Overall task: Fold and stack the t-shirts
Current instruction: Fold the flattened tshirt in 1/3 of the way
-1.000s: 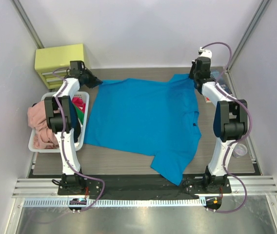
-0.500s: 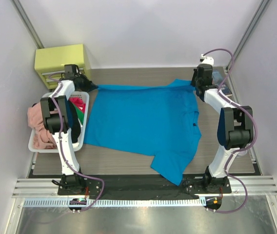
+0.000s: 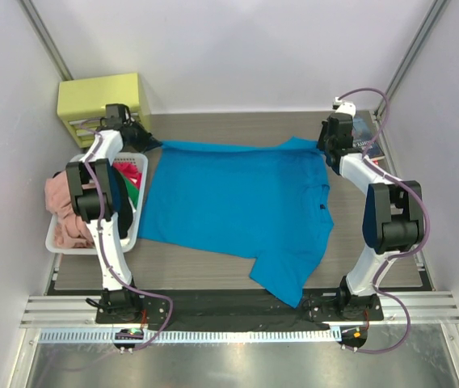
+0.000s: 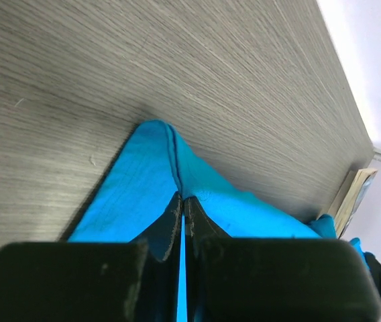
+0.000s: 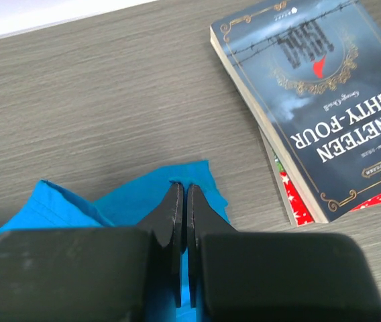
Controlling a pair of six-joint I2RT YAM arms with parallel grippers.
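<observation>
The turquoise t-shirt (image 3: 237, 202) lies spread flat on the table (image 3: 213, 125), stretched between the two pincers. Its long axis runs across the table from one pincer to the other. The straight hem is on the left pincer's side and the neck opening on the right pincer's side. One sleeve reaches up to the right pincer, and the other points back toward the arm bases.

The left pincer (image 3: 143, 139) (image 4: 182, 198) is clamped on the far hem corner. In the wrist view the cloth rises in a narrow ridge into its closed tips. The right pincer (image 3: 324, 145) (image 5: 180, 188) is pinched on the edge of the far sleeve, with blue cloth bunched on both sides of its tips.

A small dark tag sits at the collar, nearer the bases than the right pincer, and is too small to read.

Just ahead and to the right of the right pincer's tips lies a dark-blue book (image 5: 324, 100). Its title, upside down in the wrist view, reads "NINETEEN EIGHTY-FOUR", with "George Orwell" in small script. A red-patterned cover (image 5: 301, 201) shows beneath it.

Beside the left pincer, toward the bases, a white basket (image 3: 56, 241) holds a pink shirt (image 3: 64, 202) and a red shirt (image 3: 128, 171). A yellow drawer box (image 3: 104, 101) stands just beyond that pincer.
</observation>
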